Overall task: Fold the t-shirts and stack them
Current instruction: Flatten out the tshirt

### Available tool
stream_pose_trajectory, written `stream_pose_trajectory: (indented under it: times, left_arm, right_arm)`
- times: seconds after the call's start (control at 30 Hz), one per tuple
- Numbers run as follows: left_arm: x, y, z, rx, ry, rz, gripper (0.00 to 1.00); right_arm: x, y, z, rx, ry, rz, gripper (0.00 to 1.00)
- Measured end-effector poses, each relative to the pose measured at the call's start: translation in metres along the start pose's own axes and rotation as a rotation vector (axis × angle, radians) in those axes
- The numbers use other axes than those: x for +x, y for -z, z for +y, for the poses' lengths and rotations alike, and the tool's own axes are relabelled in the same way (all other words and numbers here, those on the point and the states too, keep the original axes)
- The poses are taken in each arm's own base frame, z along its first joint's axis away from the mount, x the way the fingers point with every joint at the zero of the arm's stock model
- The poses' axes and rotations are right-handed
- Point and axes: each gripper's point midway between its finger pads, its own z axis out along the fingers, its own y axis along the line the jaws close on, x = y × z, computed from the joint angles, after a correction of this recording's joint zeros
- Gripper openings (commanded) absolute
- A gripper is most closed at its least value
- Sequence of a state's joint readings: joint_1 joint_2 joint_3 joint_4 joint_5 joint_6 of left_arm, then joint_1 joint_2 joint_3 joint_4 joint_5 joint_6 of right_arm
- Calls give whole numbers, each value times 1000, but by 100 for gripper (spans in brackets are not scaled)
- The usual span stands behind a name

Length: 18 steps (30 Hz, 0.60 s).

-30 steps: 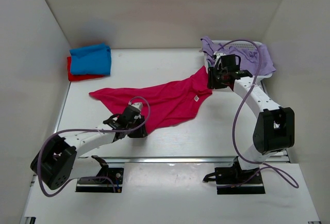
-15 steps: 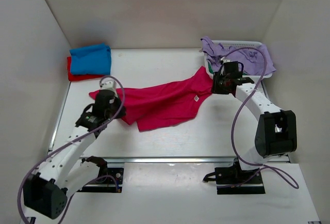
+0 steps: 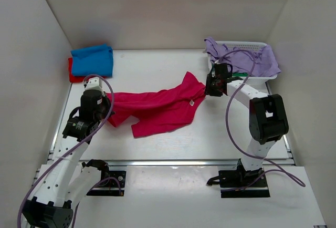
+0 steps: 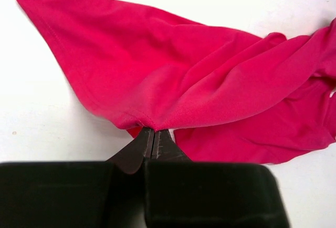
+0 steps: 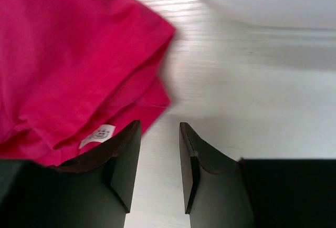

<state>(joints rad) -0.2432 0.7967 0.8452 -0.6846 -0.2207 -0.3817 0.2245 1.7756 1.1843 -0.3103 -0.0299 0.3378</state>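
1. The crimson-pink t-shirt (image 3: 157, 107) lies crumpled and drawn out left to right across the middle of the bench (image 3: 157, 70), with its white neck label (image 3: 192, 102) showing near its right end.
2. The blue t-shirt (image 3: 93, 60) lies folded on top of the red t-shirt (image 3: 79, 77) in the far left corner.

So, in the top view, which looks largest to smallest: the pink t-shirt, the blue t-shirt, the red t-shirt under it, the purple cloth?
1. pink t-shirt
2. purple cloth
3. blue t-shirt
4. red t-shirt: only its edge shows
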Motion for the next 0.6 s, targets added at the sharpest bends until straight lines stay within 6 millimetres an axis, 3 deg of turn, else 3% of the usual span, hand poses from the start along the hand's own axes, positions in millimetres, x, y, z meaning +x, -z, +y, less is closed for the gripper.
stream_pose_trajectory:
  times: [0.17, 0.4, 0.6]
  left_arm:
    - [4, 0, 3, -10, -15, 15, 0]
    - [4, 0, 5, -12, -32, 17, 0]
    - [4, 0, 6, -14, -43, 17, 0]
  right_arm:
    - [-4, -2, 19, -43, 6, -9, 46]
    - [-40, -28, 15, -38, -21, -52, 45]
    - [-39, -47, 8, -3, -44, -30, 45]
